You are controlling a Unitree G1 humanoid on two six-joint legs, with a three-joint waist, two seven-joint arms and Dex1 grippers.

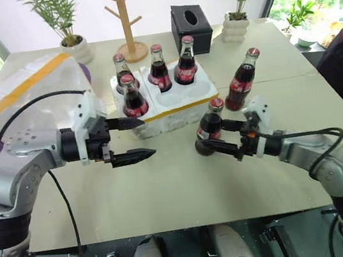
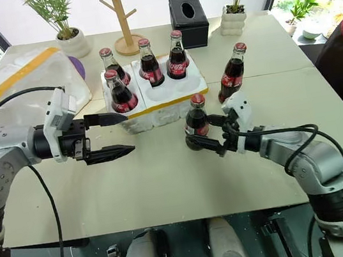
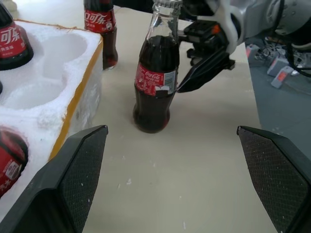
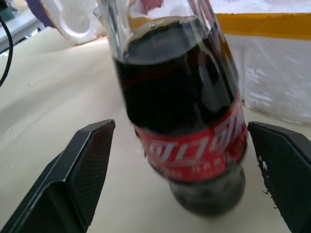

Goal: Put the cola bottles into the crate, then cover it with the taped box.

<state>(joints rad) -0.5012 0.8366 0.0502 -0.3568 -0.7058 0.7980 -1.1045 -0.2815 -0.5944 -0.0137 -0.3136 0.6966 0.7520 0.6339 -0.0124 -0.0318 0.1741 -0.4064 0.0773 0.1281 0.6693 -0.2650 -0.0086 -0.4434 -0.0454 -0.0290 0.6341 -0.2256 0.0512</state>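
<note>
The right gripper [image 1: 219, 139] stands wide, its fingers either side of a cola bottle [image 1: 209, 129] on the table, with gaps showing on both sides of the glass. The left gripper [image 1: 135, 138] is wide too and empty, at the bottle's 9 o'clock. Four bottles stand in the crate [image 1: 175, 110] at 11 o'clock; another bottle [image 1: 242, 80] stands at 1 o'clock. The taped box [image 1: 25, 98] lies far at 10 o'clock.

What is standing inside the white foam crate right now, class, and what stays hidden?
The crate holds four cola bottles upright in its wells; two wells on its right side are vacant. The bottles' bases sit down in the foam, so they are covered.
</note>
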